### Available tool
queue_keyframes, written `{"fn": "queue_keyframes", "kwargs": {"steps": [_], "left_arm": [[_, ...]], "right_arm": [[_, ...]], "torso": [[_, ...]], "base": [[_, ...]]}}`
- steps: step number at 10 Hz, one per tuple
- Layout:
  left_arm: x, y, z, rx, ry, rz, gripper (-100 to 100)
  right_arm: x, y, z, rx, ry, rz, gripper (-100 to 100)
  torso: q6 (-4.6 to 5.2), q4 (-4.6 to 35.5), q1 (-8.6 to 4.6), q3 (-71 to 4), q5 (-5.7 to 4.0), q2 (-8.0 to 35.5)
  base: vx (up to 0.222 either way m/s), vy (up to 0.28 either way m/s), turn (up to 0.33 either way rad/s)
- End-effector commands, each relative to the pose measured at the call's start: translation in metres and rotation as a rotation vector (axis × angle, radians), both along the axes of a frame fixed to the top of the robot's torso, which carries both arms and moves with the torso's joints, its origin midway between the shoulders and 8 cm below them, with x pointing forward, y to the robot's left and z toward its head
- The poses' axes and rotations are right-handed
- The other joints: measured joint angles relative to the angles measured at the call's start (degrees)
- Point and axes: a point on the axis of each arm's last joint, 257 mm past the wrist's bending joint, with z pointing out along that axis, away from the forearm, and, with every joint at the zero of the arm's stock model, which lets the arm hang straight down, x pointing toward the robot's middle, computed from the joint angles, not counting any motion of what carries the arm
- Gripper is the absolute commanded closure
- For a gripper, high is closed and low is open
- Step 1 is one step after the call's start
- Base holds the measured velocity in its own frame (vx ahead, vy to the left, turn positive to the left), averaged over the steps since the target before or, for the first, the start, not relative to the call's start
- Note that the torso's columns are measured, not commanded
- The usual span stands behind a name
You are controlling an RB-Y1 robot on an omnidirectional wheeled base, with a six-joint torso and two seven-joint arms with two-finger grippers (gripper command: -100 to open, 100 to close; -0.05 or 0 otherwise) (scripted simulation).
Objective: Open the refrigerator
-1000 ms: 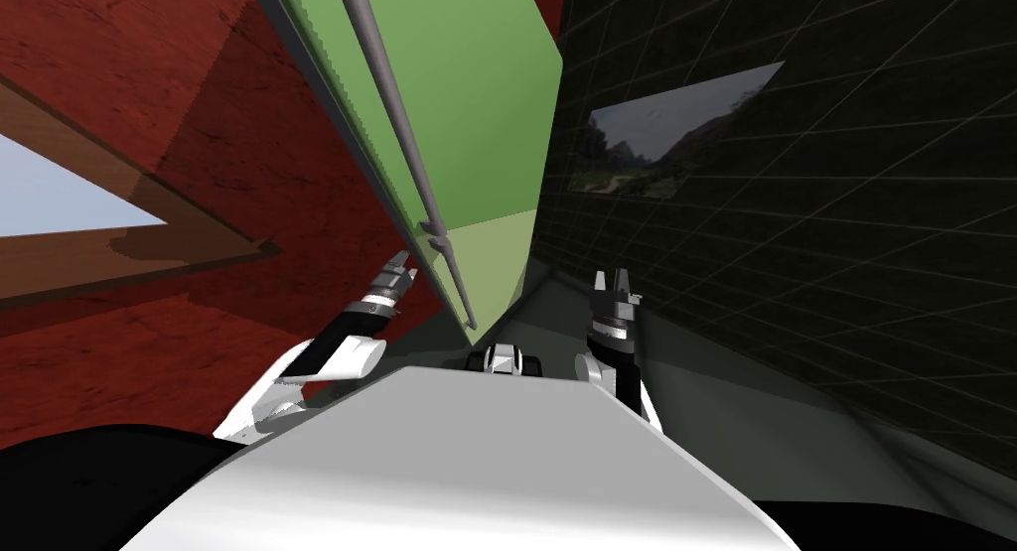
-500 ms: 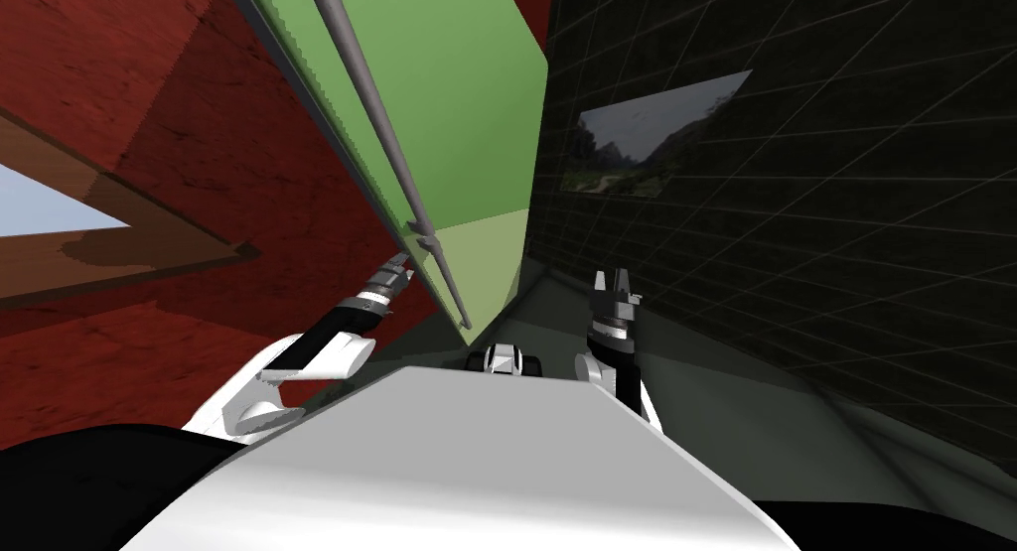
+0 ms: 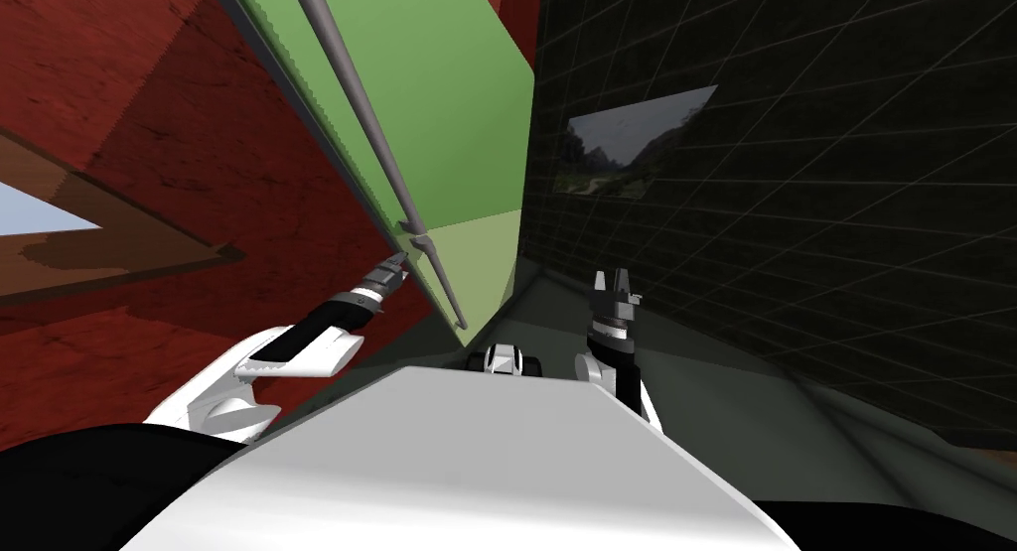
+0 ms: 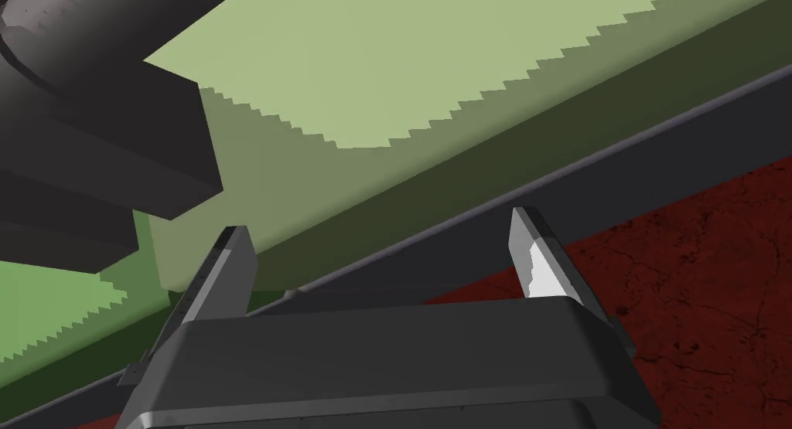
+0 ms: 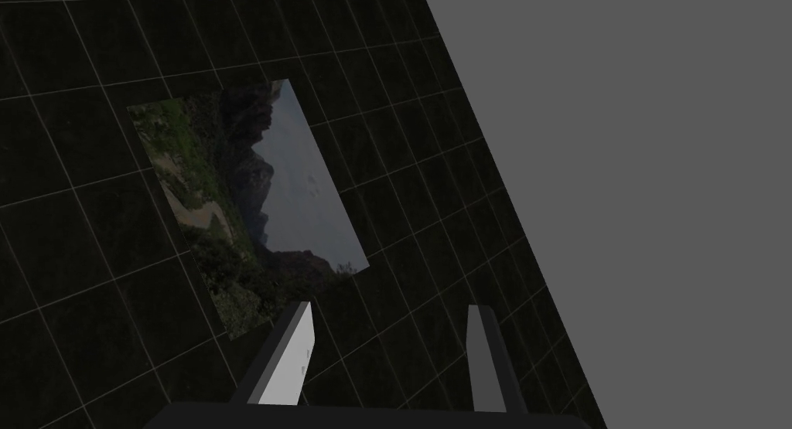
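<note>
Refrigerator [image 3: 447, 108]: green, tall, ahead of me at 12 o'clock and running up toward 11 o'clock in the head view. Below the upper door is a paler green lower panel [image 3: 482, 257].

Handle [image 3: 367, 118]: long grey bar along the left side of the door face. It ends at a dark mount [image 3: 417, 235]. A shorter bar [image 3: 447, 287] continues down the lower panel.

Left gripper [image 3: 399, 264]: at about 11 o'clock from my chest, arm stretched forward. Its tip is just beside the handle mount, at the door's left edge.
- Jaws spread wide, holding nothing.
- In the left wrist view the fingers [image 4: 232, 270] point at the door's side band [image 4: 464, 161], darker green. A dark grey strip [image 4: 619, 154] runs along that band.
- The band and strip pass across the gap between the fingertips.
- Contact with the door: cannot tell.
- The handle mount looms close, at 10 o'clock from the fingers.

Red wall [image 3: 199, 178]: at 9 to 10 o'clock of the refrigerator, right behind its edge. Door ajar or closed: cannot tell.

Right gripper [image 3: 611, 277]: at 1 o'clock from my chest, well apart from the refrigerator, pointing up. Jaws apart, nothing between them.

Dark tiled wall [image 3: 795, 227]: spans 1 to 3 o'clock.
</note>
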Motion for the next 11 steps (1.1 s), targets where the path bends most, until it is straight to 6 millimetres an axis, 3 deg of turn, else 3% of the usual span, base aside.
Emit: {"fn": "queue_keyframes", "kwargs": {"steps": [1, 6, 10, 11], "left_arm": [[0.000, 0.006, 0.000, 0.033, 0.052, 0.014, -100], [-0.003, -0.006, 0.019, 0.082, 0.072, -0.002, -100], [-0.008, -0.031, 0.040, 0.109, 0.046, -0.047, -100], [-0.007, -0.021, 0.027, 0.098, 0.081, -0.022, -100]], "right_arm": [[0.000, 0.000, 0.000, 0.000, 0.000, 0.000, 0], [0.000, 0.000, 0.000, 0.000, 0.000, 0.000, 0], [0.000, 0.000, 0.000, 0.000, 0.000, 0.000, 0], [0.000, 0.000, 0.000, 0.000, 0.000, 0.000, 0]], "torso": [[0.07, 0.0, -0.07, -0.1, -0.04, -0.1], [0.42, 0.0, -0.49, -0.4, -0.35, -0.5], [0.40, 0.3, -0.49, -0.1, -0.41, -0.1], [0.43, 0.3, -0.62, -0.2, -0.52, -0.1]], "base": [[-0.027, -0.055, -0.050], [-0.018, -0.044, -0.055], [-0.004, -0.012, -0.014], [-0.014, 0.011, 0.022]]}}
